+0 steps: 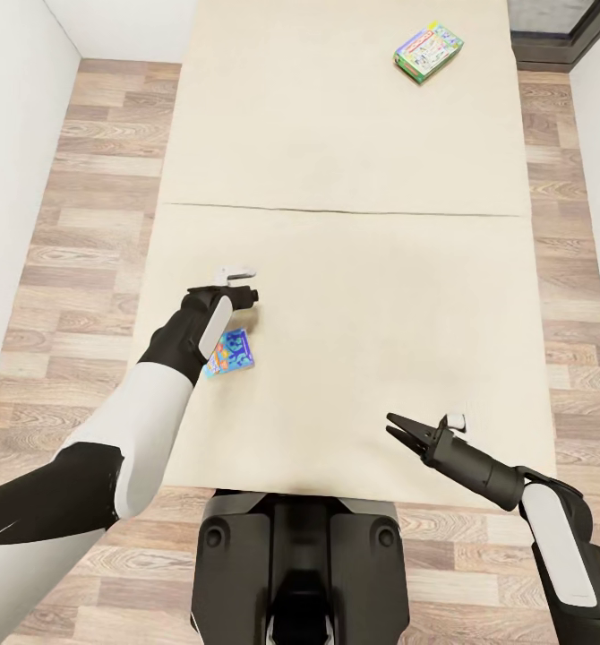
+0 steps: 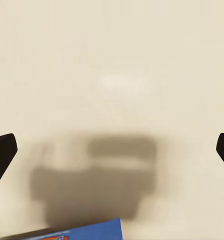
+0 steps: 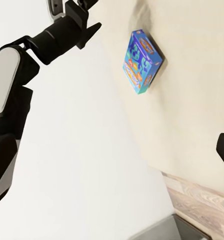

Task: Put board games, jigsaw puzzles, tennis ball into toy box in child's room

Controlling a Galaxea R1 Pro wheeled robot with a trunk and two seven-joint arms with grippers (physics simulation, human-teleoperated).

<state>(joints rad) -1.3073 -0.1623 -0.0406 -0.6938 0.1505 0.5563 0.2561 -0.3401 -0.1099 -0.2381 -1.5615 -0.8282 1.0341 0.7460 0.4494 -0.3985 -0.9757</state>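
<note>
A blue board game [image 1: 232, 352] lies flat on the near cream mattress of the bed [image 1: 354, 296], partly covered by my left forearm. My left gripper [image 1: 238, 290] points down at the mattress just beyond that box, open and holding nothing. In the left wrist view its fingertips [image 2: 1, 150] stand wide apart, with the blue board game's edge [image 2: 79, 232] at the frame border. A white-green board game [image 1: 428, 51] lies on the far mattress at the right. My right gripper [image 1: 395, 426] hovers open over the bed's near right part. The right wrist view shows the blue board game [image 3: 142, 62].
Wood-plank floor [image 1: 85, 179] runs along both sides of the bed. A white wall [image 1: 13, 179] stands at the left, and a dark window frame [image 1: 560, 27] sits at the far right corner. My base [image 1: 300, 564] is against the bed's near end.
</note>
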